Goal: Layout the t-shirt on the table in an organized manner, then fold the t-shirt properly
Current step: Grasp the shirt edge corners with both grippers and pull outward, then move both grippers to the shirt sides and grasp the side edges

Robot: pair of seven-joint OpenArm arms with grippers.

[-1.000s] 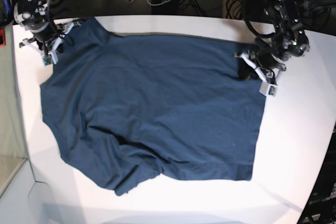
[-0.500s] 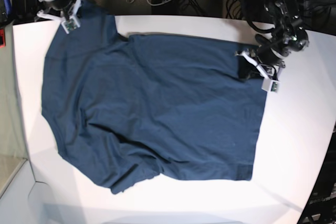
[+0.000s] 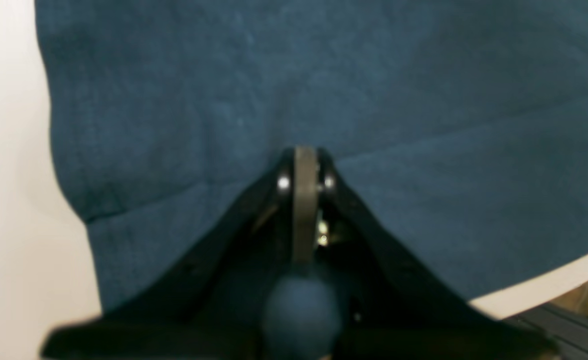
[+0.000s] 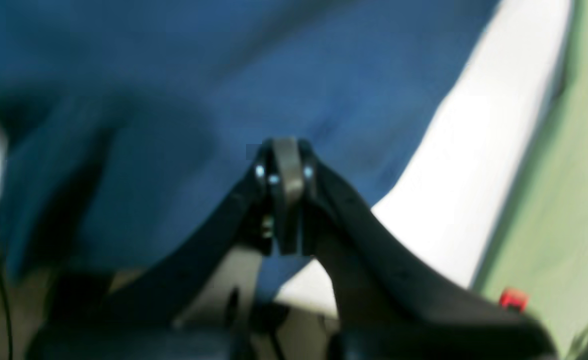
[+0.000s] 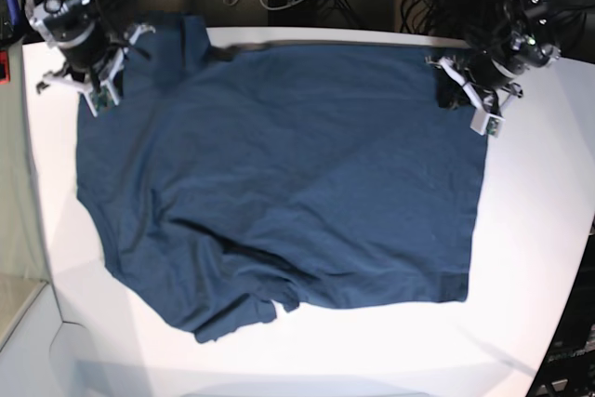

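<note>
Nearest to the base camera, the lower edge of the t-shirt is seen wrinkled and bunched on the white tabletop, so the laying out is judged as not yet finished. In the middle, the navy cloth is spread mostly flat. At the far side, two corners of the cloth are held up near the tabletop's rear edge, probably so that the shirt is stretched between the arms and smoothed. The right gripper, on the left of the base view, is closed on the cloth, its jaws pressed fully together. The left gripper is likewise clamped on the far hem, a fold of cloth being pinched between its jaws.
</note>
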